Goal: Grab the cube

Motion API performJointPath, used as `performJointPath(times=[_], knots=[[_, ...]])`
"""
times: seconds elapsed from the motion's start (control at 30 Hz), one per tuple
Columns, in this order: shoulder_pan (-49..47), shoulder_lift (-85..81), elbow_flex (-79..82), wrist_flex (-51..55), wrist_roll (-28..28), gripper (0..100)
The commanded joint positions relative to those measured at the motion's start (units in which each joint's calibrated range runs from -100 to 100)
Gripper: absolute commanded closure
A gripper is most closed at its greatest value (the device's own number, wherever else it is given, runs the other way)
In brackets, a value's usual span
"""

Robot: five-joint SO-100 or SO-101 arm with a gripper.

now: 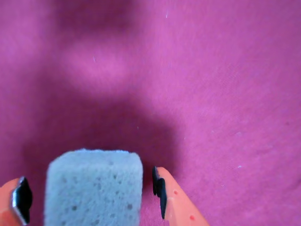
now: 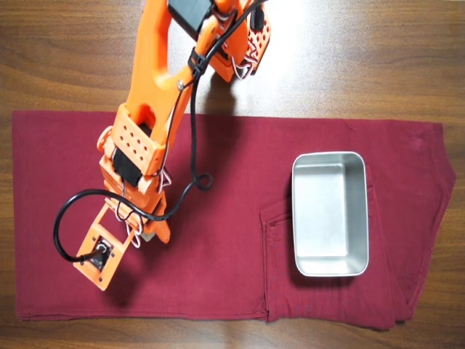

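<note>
Your fingers [image 1: 89,197] stand open around the cube [image 1: 94,188]: in the wrist view the pale, pitted block sits between them, with a sliver of cloth showing on each side, so neither pad is touching it yet. The gap to the finger on the view's right looks narrower than the gap to the one at the left edge.

That unevenness is your main risk. If you close from here, the nearer finger will probably meet the cube first and shove or twist it across the magenta-red cloth [image 2: 232,218] before the other arrives, and you may pinch a corner instead of two flat faces. The soft cloth could also bunch under the tips if you press lower.

You can't see much to confirm depth. The cube's lower part and both fingertips run off the bottom of the wrist view, and the picture is soft. In the overhead view the arm [image 2: 145,145] covers the cube almost wholly; only a pale sliver shows beneath the wrist. The steel tray [image 2: 330,214] sits well apart from the fingers.
</note>
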Motion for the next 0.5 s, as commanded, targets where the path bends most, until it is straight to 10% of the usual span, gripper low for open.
performJointPath(times=[0.0,0.2,0.47], knots=[[0.33,1.09,-2.13,-2.24,-0.1,67],[-0.92,3.84,-2.13,-7.32,-2.69,100],[-12.82,-24.57,-2.76,1.63,-6.64,100]])
